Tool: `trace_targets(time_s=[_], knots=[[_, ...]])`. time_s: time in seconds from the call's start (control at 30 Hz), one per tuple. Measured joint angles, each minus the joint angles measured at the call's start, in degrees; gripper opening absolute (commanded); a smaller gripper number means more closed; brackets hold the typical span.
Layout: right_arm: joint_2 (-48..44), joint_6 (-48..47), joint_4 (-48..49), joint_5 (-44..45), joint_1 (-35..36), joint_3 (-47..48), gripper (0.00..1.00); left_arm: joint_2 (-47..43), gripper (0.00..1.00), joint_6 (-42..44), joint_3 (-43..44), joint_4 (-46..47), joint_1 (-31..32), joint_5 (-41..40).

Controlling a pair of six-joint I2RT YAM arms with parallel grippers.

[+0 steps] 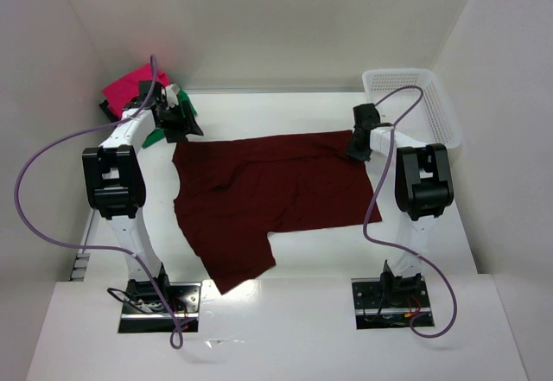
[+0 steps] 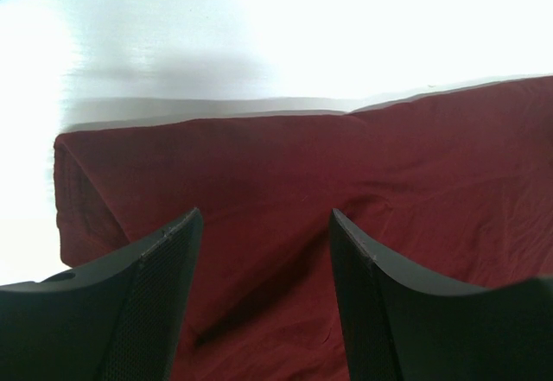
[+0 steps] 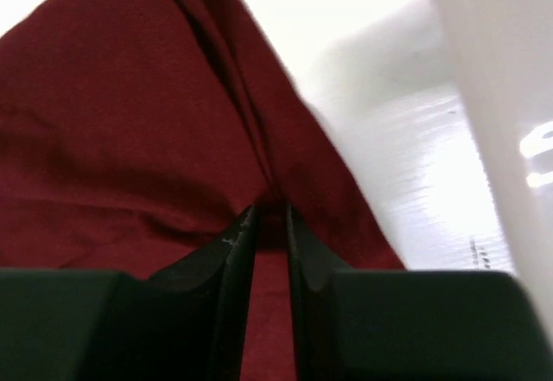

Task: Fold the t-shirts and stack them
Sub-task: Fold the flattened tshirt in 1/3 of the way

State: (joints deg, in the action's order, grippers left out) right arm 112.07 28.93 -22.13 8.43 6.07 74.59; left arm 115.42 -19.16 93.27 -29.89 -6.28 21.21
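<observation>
Right gripper is opening over a puckered ridge of the maroon t-shirt, at the cloth's 2 o'clock corner. The left gripper hangs over the 10 o'clock corner with its jaws apart, holding nothing. The shirt lies spread at the table's centre, with one part trailing toward 7 o'clock. If the right gripper's pinch is thin, the fabric may slip free on lifting. Pulling from one corner alone would likely skew the shirt toward the white mesh basket at 1 o'clock. If the left gripper closes too high, it could miss the hem.
</observation>
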Motion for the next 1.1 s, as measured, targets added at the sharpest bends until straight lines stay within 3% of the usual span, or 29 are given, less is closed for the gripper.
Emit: trace_targets(time_s=[0.3,0.5,0.67,1.1], knots=[[-0.1,0.2,-1.8,1.1,0.0,8.8,0.37,0.1,0.68,1.2,-0.6,-0.1,0.0,-1.1],[2.6,0.0,-0.1,-1.1,-0.1,17.9,0.37,0.1,0.68,0.9,-6.1,-0.1,0.0,-3.9],[7.4,0.0,0.2,-3.5,0.4,18.6,0.37,0.1,0.68,-1.0,-11.3,1.6,-2.1,-4.3],[19.1,-0.3,-0.1,-6.2,3.2,27.4,0.26,0.1,0.68,-2.1,-11.6,3.2,-3.2,-2.6]])
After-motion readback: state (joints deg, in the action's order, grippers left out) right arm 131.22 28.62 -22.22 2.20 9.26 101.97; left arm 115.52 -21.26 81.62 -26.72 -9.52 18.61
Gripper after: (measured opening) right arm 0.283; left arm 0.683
